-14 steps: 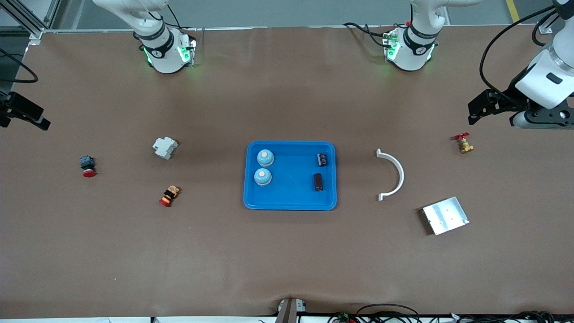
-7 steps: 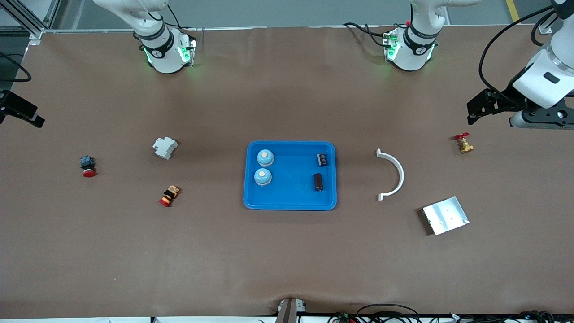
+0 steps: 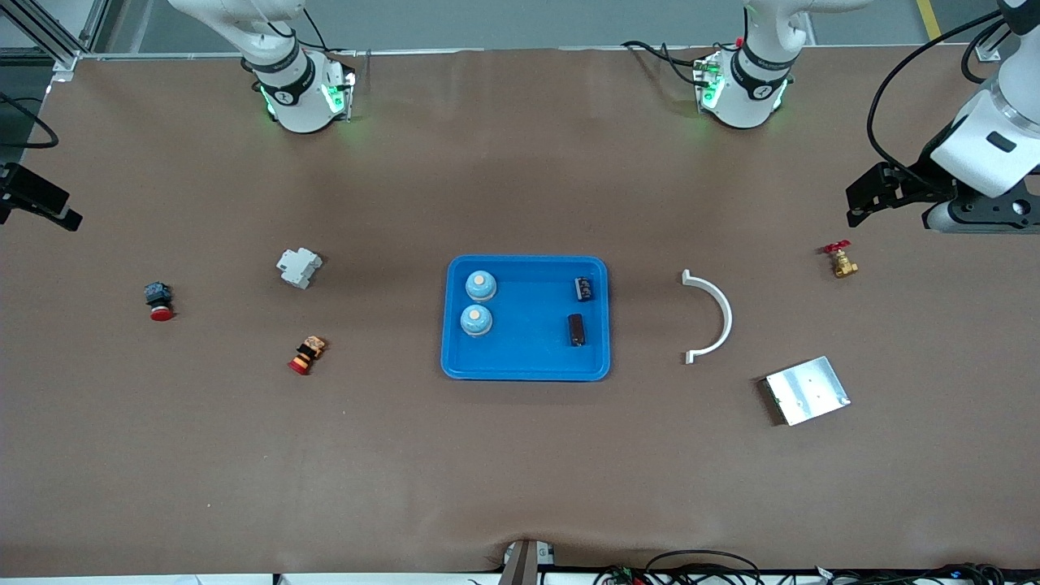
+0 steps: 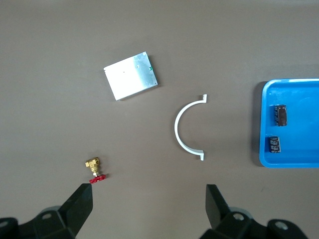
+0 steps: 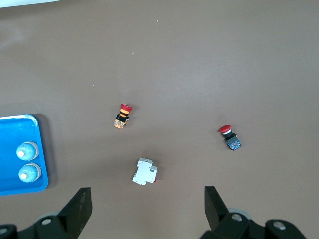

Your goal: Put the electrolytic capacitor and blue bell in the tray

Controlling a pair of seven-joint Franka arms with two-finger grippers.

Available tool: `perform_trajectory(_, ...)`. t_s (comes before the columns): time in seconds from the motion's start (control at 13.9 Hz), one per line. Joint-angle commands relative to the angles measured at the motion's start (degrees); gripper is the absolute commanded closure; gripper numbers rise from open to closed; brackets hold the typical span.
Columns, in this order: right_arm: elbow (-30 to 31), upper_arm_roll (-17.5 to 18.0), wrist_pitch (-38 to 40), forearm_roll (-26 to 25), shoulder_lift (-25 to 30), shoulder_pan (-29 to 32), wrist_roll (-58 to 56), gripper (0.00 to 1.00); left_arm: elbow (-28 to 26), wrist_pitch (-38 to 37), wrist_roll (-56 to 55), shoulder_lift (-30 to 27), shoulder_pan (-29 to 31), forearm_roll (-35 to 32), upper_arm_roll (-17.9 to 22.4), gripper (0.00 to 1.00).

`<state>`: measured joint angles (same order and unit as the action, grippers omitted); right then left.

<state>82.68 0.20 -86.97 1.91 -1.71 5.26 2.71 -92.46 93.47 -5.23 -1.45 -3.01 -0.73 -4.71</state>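
The blue tray (image 3: 528,357) lies at the table's middle. Two light blue bells (image 3: 481,285) (image 3: 476,320) stand in it on the side toward the right arm. Two small dark capacitors (image 3: 583,288) (image 3: 576,329) lie in it on the side toward the left arm; they also show in the left wrist view (image 4: 280,115) (image 4: 273,144). My left gripper (image 3: 863,201) (image 4: 148,193) hangs open and empty over the left arm's end of the table, by a brass valve. My right gripper (image 3: 50,208) (image 5: 147,194) hangs open and empty over the right arm's end.
Toward the left arm's end lie a white curved piece (image 3: 689,280), a metal plate (image 3: 807,390) and a brass valve with a red handle (image 3: 841,262). Toward the right arm's end lie a white breaker (image 3: 298,266) and two red-capped push buttons (image 3: 158,301) (image 3: 307,355).
The right gripper has drawn back a little toward its end of the table. The left gripper has shifted only slightly. Nothing in the tray has moved.
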Motion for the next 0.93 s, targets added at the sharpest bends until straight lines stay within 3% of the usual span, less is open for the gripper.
perform_trajectory(0.0,-0.4,0.9,0.8,-1.4,0.6,0.6,0.2,0.0,-1.2,0.7,-0.4,-1.4,-0.3,-0.8,-0.1,0.0)
perform_trajectory(0.86,-0.3,0.8,0.8,-1.5,0.6,1.0,0.0,0.0,-0.9,0.7,2.0,-1.0,-0.3,-1.6,-1.0,0.0)
